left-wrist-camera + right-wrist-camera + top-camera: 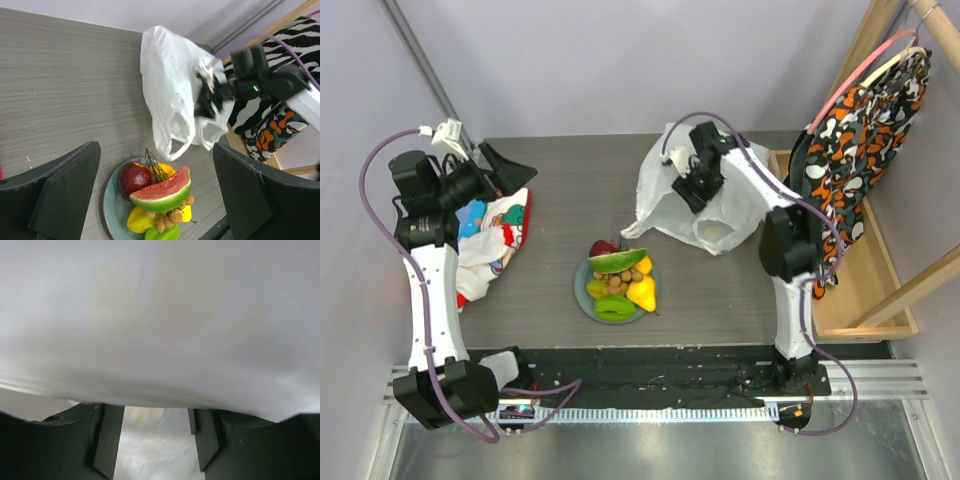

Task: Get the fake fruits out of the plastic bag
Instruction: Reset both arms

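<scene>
The fake fruits lie heaped on a grey-blue plate [582,290] at the table's middle: a dark red apple [604,247], a watermelon slice [618,262], yellow pieces [642,292], a green piece [614,307] and a tan-brown bunch of balls [616,282]. The left wrist view shows the apple [134,179] and watermelon slice [162,192] too. The white plastic bag [720,205] sits behind and to the right of the plate. My right gripper [695,190] is at the bag's top, fingers apart, with bag film [160,315] draped over them. My left gripper [505,165] is open and empty at the back left.
A colourful cloth [490,235] lies at the left under my left arm. A wooden rack [850,270] stands along the right edge, with a patterned garment [855,120] on a hanger above it.
</scene>
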Controlling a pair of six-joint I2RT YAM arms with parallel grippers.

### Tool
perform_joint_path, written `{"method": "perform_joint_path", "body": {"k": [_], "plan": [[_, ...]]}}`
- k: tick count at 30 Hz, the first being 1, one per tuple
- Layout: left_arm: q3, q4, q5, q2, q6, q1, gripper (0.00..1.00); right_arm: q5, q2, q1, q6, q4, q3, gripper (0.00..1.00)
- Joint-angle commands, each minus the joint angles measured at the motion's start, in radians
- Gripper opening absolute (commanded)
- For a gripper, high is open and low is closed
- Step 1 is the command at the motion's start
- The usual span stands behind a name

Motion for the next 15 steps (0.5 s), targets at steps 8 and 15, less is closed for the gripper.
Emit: {"method": "perform_joint_path", "body": {"k": [8, 15], "plan": [[0.035, -0.141, -0.172, -0.026, 0.243, -0.007, 1.00, -0.027, 0.030, 0.096, 0.164, 0.175, 0.449, 0.71], [-0.014, -0.102, -0.237, -0.042, 0.251, -0.017, 1.00, 0.071, -0.450, 0.129, 0.399, 0.280, -0.131, 1.00]]}}
